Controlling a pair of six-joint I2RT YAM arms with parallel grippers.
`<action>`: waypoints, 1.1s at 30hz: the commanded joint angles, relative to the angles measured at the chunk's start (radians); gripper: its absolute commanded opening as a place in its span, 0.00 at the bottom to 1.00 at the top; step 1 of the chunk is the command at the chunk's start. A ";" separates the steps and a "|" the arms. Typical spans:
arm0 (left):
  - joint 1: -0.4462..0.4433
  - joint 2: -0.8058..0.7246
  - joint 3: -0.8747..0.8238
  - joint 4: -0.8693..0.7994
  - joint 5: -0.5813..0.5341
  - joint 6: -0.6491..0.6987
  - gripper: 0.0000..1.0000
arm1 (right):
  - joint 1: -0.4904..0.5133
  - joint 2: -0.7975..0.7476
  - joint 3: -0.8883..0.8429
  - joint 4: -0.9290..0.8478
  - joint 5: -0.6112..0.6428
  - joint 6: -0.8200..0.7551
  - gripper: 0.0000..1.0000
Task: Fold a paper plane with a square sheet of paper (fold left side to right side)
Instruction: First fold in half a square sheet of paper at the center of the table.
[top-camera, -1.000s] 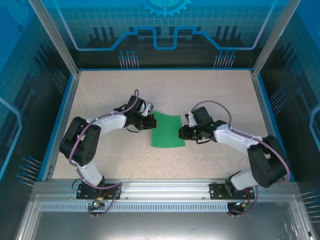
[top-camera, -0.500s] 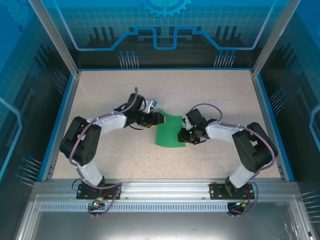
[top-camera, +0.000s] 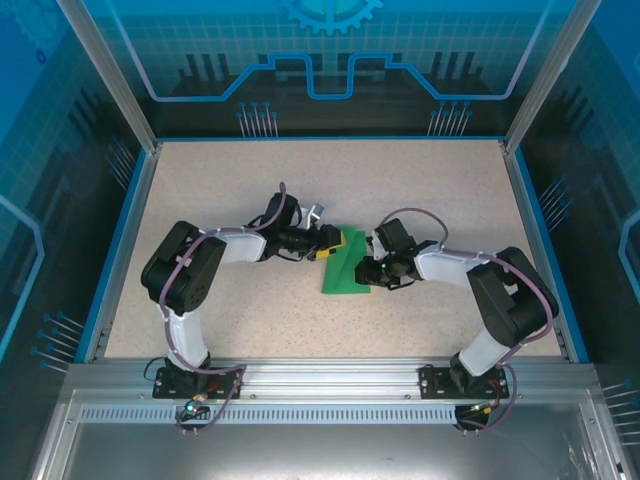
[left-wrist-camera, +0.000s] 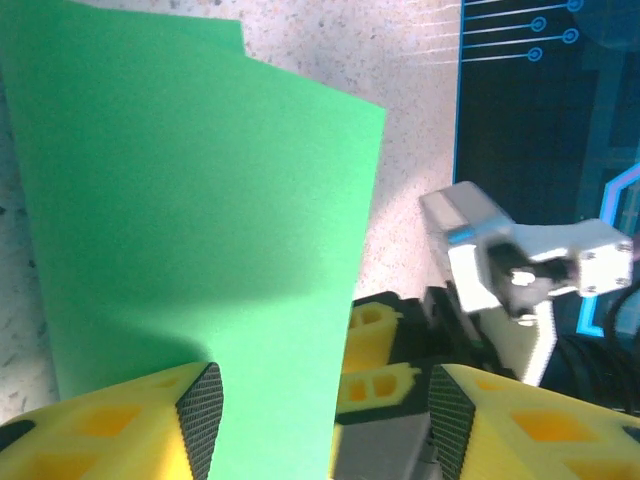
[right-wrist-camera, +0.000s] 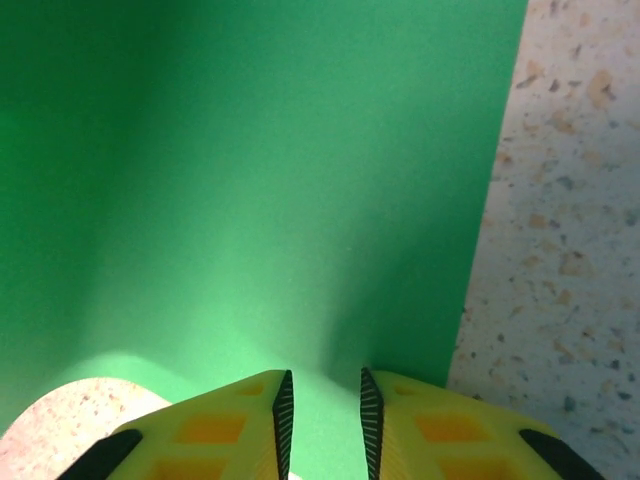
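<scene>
On the table, green paper lies between wide-open left gripper and narrowly parted right gripper.

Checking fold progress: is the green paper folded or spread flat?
Partly folded: the green paper is bent over itself, two layers' edges showing in the left wrist view; not creased flat.

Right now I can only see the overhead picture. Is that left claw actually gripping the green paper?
Observer: No. Its wrist camera shows the left gripper with fingers wide apart; the square sheet of paper has one edge showing in the gap, unpinched.
Operator: And the right claw?
Observer: On its own camera the right gripper has its fingertips nearly together, with a narrow gap left and green paper showing through it.
</scene>
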 joint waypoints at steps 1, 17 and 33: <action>-0.004 0.024 0.029 0.043 0.016 -0.028 0.59 | -0.038 -0.095 -0.017 0.044 -0.075 -0.002 0.31; -0.006 0.033 0.028 0.034 -0.007 -0.026 0.47 | -0.043 -0.083 -0.054 0.316 -0.259 0.195 0.51; -0.001 -0.060 0.013 -0.095 -0.085 0.064 0.53 | -0.032 0.013 0.013 0.196 -0.186 0.123 0.02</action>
